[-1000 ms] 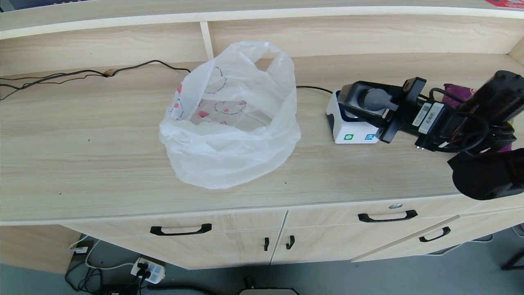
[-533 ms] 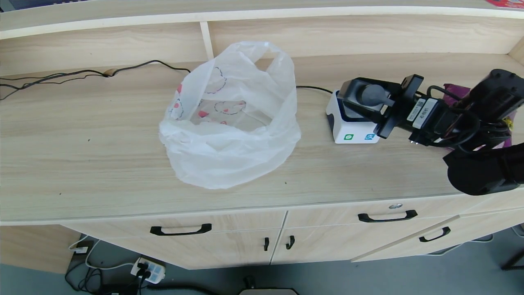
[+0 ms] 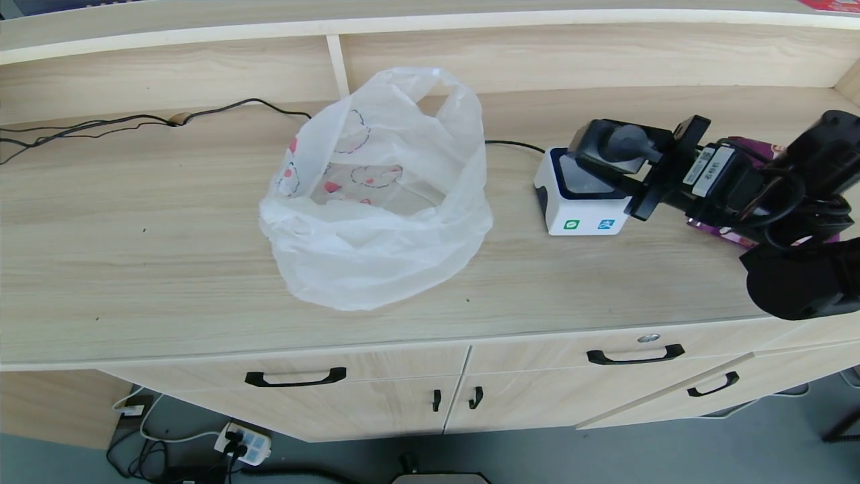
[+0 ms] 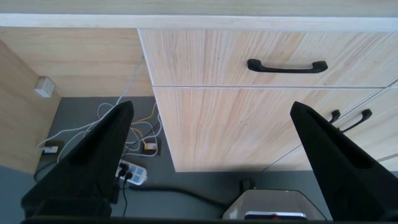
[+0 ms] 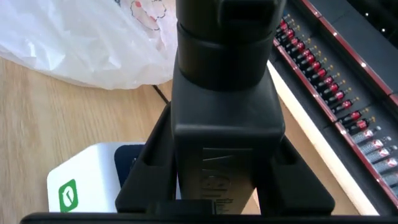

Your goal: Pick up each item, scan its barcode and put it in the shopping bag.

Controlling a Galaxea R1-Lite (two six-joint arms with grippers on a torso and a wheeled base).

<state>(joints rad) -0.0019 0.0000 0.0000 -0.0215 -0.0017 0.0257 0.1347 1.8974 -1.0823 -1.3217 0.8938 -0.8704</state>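
White shopping bag (image 3: 376, 202) open, right end effector (image 3: 615, 144) clamped on black item (image 5: 224, 130)

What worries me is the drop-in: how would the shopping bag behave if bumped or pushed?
Probably floppy: the shopping bag is thin, crinkled, translucent film slumped on the counter. Likely very light, so a push would slide or crumple it. Its open mouth looks unsupported and may fold shut.
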